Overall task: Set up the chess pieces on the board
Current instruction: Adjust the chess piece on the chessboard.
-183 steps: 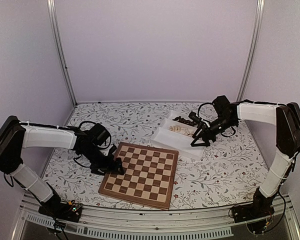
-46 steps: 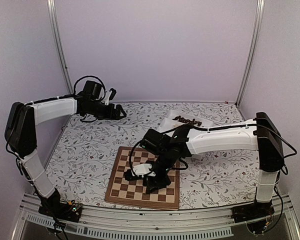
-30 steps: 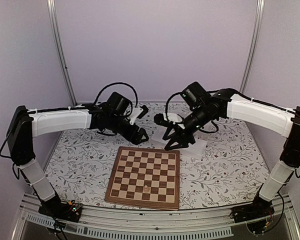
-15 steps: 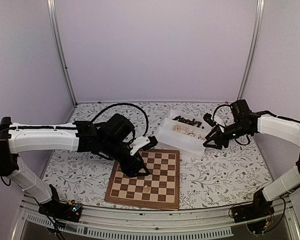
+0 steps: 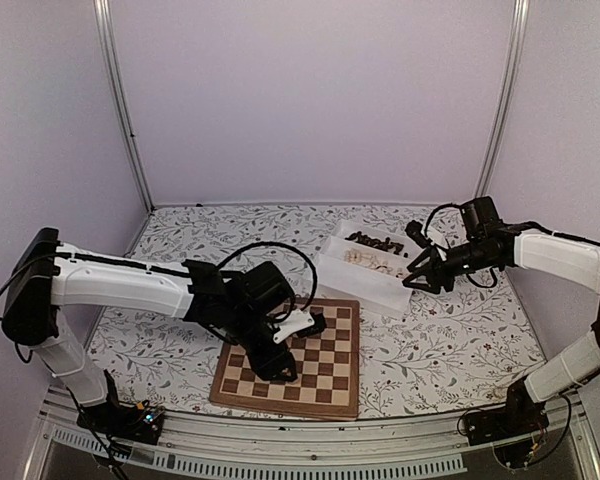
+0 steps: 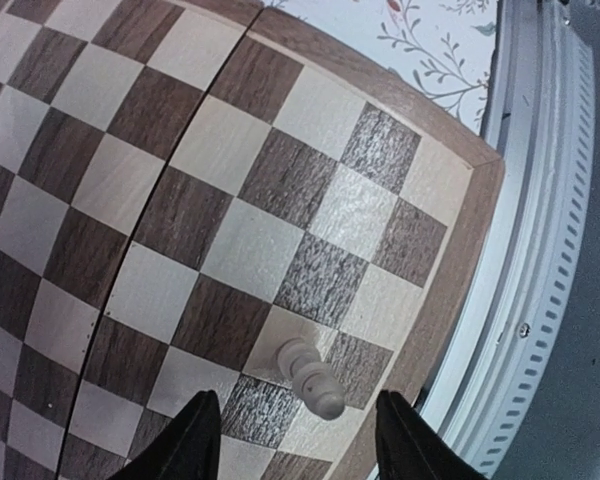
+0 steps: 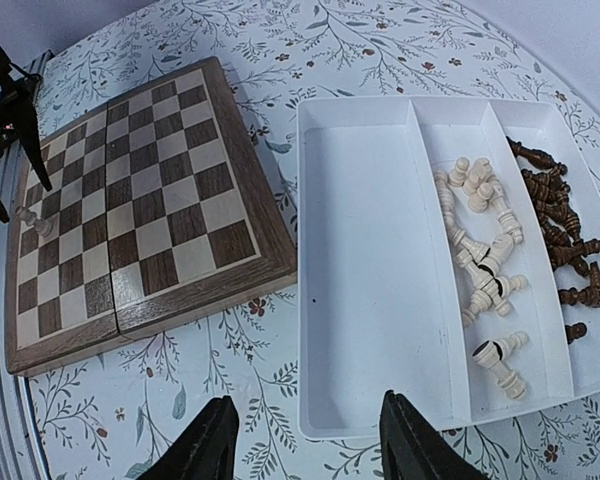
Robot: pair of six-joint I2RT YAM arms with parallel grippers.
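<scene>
1 pale cream wooden pawn (image 6: 308,375) stands upright in the 2nd row from the near edge of the square tan-and-brown wooden chessboard (image 6: 230,180); the left gripper (image 6: 296,400) straddles it, fingers parted, not touching; the right gripper (image 7: 308,398) hangs spread and empty over the white plastic tray (image 7: 360,250) holding cream pieces (image 7: 480,250) and dark brown pieces (image 7: 560,230).

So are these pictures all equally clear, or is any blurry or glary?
Top external view: soft, evenly lit, the chess pieces in the tray mere specks. Left wrist view: crisp, a sheen on pale squares of the board beside the pawn. Right wrist view: sharp, bright, no harsh shadows.
</scene>
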